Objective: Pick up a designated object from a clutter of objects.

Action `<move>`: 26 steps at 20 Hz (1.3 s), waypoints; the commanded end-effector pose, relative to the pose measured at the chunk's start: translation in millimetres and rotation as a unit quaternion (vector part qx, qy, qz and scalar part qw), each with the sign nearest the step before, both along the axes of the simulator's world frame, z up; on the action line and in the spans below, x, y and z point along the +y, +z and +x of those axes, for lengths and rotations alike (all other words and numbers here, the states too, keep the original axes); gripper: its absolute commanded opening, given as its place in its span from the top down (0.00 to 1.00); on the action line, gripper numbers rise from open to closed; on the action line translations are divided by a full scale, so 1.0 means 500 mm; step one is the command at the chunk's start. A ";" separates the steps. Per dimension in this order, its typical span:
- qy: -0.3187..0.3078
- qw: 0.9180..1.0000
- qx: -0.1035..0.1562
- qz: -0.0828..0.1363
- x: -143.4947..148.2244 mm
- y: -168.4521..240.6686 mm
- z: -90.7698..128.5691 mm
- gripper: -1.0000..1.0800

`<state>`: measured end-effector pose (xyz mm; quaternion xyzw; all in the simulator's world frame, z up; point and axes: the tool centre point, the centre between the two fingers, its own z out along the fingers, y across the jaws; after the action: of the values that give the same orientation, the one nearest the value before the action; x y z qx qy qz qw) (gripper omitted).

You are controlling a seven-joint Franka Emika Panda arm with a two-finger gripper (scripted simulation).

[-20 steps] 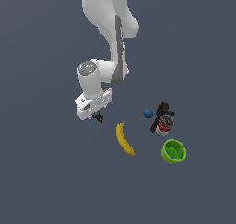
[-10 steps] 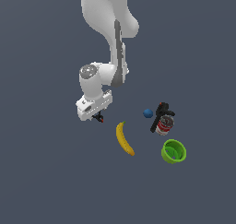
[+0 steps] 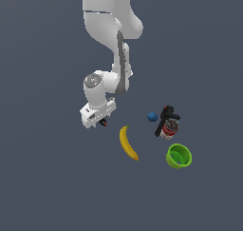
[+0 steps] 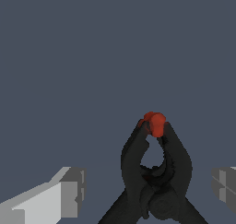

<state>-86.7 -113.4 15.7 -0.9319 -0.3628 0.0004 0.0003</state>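
- Right now the gripper [image 4: 147,191] sits low over the floor, well off from the banana [image 3: 128,143] on the exterior view's left, w/ the clamp [image 4: 154,172] between its two fingers [image 4: 64,193].
- Clamp: tiny, black, red tips meeting at the front; wrist view shows it centred in the gap. In the exterior view only a red-black speck [image 3: 102,123] shows under the hand, just beside the banana's upper end on the exterior view's left.
- Pincer state: spread apart. Both pads stand clear of the clamp's sides w/ floor visible in between, so nothing grasped yet.
- Rest of clutter lies on the banana's other side, exterior view's right: blue ball [image 3: 152,116], long black tool [image 3: 164,119] touching the red-labelled can [image 3: 169,128], green cup [image 3: 179,156] below those. All well apart from the gripper.
- Step, as I judge it: aligned over target, pre-grasp.
- Next move prob needs: close the fingers evenly on the clamp body, then lift straight up. Can't tell if the fingertips are already low enough.
- Risk: thing is small and thin; off-centre squeeze could flick it out.
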 end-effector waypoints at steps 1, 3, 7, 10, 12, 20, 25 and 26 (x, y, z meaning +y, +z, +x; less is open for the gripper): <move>0.000 1.000 -0.001 0.000 0.000 -0.004 0.001 0.04; 0.000 1.000 -0.001 0.000 0.000 -0.004 0.001 1.00; 0.000 1.000 -0.001 0.000 0.000 -0.004 0.001 1.00; 0.000 1.000 -0.001 0.000 0.000 -0.004 0.001 1.00; 0.000 1.000 -0.001 0.000 -0.001 -0.003 0.001 1.00; 0.000 1.000 -0.001 0.000 -0.010 0.027 0.003 1.00; 0.000 1.000 -0.001 0.000 -0.026 0.079 0.007 1.00; 0.000 1.000 -0.001 0.000 -0.030 0.092 0.008 1.00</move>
<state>-83.4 -125.4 52.0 -0.9319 -0.3627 0.0000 -0.0001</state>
